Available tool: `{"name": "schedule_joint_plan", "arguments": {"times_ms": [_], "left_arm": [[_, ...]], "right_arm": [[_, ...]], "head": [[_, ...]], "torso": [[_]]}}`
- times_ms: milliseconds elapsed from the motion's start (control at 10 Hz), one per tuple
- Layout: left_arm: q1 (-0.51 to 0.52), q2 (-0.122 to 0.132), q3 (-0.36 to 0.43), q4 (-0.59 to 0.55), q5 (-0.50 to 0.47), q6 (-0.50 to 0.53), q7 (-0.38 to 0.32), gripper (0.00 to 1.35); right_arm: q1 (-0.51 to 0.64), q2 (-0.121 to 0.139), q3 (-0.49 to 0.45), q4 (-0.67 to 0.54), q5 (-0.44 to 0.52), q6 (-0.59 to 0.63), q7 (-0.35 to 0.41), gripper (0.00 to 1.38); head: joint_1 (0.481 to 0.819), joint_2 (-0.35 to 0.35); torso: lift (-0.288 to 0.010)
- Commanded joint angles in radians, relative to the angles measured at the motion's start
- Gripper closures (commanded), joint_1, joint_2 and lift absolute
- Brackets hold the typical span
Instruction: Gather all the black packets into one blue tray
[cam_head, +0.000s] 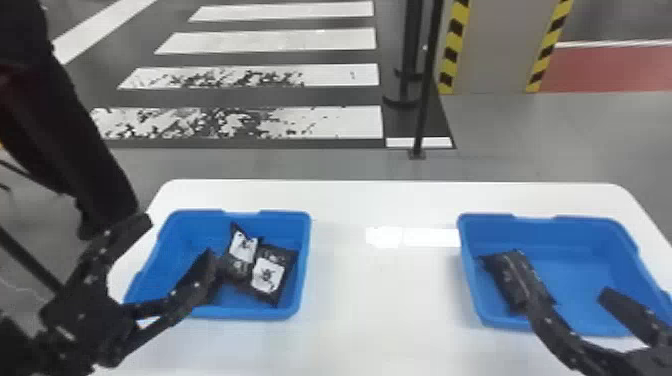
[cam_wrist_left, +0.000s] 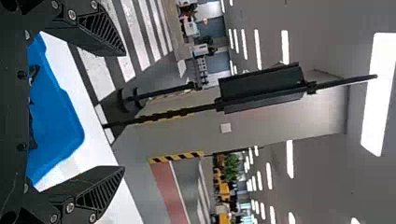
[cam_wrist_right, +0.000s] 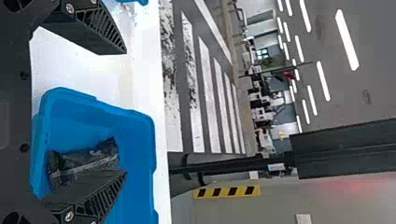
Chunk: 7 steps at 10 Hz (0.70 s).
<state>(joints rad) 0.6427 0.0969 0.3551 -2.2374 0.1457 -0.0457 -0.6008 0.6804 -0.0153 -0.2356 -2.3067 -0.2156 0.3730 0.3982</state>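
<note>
Packet (cam_head: 512, 275) alone in its tray (cam_head: 585, 257) needs the right gripper (cam_head: 568, 298), spread wide, centred squarely before pinching, the left gripper (cam_head: 179, 239), also open, kept clear.

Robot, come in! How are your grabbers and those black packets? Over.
Left end effector open, by left tray. Right end effector open, at right tray. At least two black packets left; lone packet right, one finger partly hiding it.

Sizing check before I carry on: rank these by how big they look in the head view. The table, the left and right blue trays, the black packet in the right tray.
1. Table
2. Left tray and right tray: too alike to rank
3. Black packet
</note>
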Motion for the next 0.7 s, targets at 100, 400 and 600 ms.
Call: {"name": "schedule_joint_plan", "arguments": {"times_ms": [100, 400, 600], "left_arm": [[0.182, -0.017, -0.012, -0.093, 0.118, -0.067, 0.032, 0.17], [0.3, -0.039, 0.0, -0.147, 0.143, -0.062, 0.042, 0.18], [0.322, -0.043, 0.02, -0.145, 0.143, -0.082, 0.041, 0.18]], "right_arm": [[-0.128, 0.0, -0.087, 0.038, 0.142, 0.182, 0.088, 0.1], [-0.258, -0.002, -0.145, 0.094, 0.275, 0.304, 0.188, 0.11], [-0.32, -0.02, -0.115, 0.175, 0.271, 0.356, 0.198, 0.11]], "head": [[0.695, 0.028], [0.695, -0.082], [0.695, -0.103]], "torso": [[-0.11], [-0.11], [-0.11]]}}
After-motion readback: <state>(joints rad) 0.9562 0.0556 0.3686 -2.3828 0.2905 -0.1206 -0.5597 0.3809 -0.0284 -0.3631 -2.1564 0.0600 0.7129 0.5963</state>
